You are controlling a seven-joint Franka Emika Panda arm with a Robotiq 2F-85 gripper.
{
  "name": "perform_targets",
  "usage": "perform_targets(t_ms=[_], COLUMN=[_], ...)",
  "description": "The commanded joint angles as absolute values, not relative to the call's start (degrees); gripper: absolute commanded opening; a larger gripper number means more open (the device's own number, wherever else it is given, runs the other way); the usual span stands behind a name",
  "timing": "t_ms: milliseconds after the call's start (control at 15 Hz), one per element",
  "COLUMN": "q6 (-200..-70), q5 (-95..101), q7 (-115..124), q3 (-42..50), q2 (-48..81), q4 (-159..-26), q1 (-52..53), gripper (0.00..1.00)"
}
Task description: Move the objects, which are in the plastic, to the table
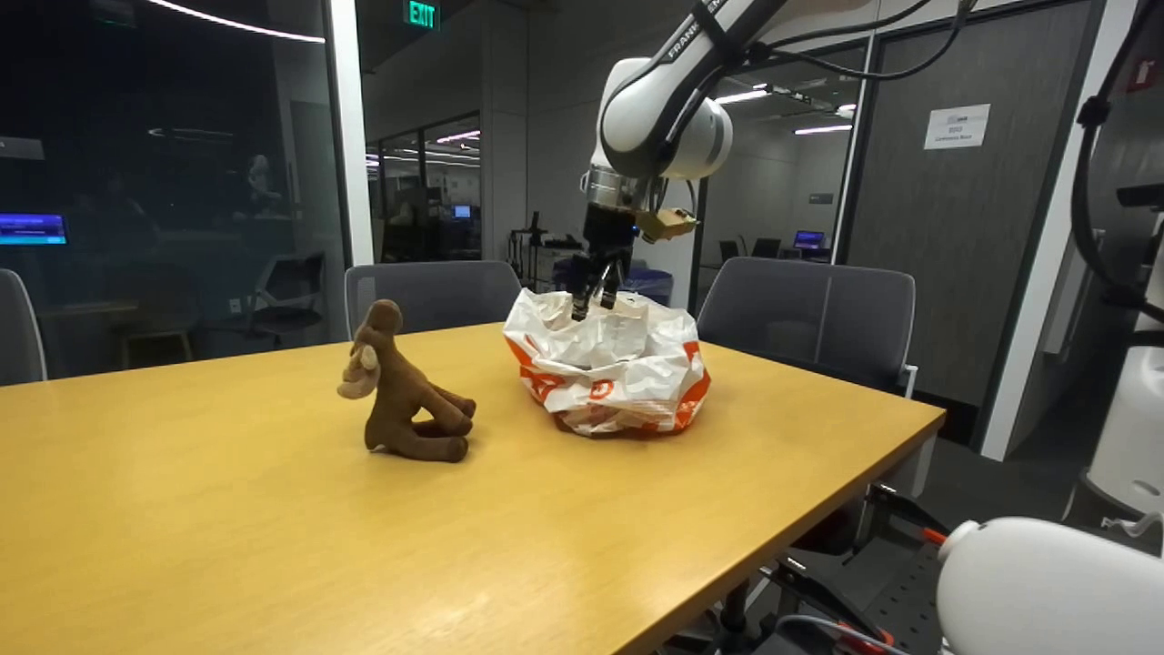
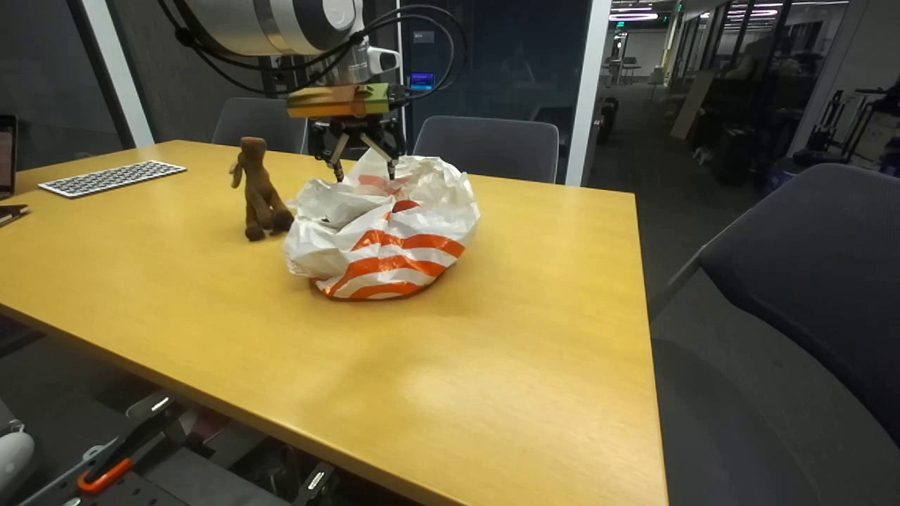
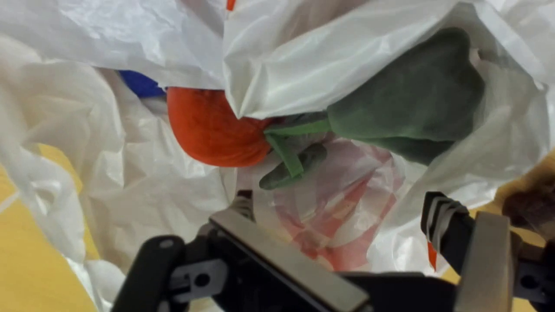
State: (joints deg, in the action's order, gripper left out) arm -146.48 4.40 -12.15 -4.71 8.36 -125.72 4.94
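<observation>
Brown figure point(image 1: 400, 396), one; toys in one bag point(image 1: 605, 400)

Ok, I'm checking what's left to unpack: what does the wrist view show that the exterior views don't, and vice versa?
Only the wrist view shows the green and orange soft toys and a blue patch inside the white plastic bag.
Only the exterior views show the chairs, the robot arm and, recognisably, the brown animal figure; a brown patch at the wrist view's right edge is too blurred to name.
All share the bag, the table and the open gripper.
</observation>
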Motion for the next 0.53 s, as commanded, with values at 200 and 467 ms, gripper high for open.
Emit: perform_targets(t_ms=[200,467], q6=[-142.85,-139.67], q5=[-0.19,-15.67], q7=[-19.63,-31.52], q3=[-5.98,-9.16], q2=[8.75,8.02], q4=[-127.12,-127.37], q1=[2.61,1.23], gripper=[1.00,1.00])
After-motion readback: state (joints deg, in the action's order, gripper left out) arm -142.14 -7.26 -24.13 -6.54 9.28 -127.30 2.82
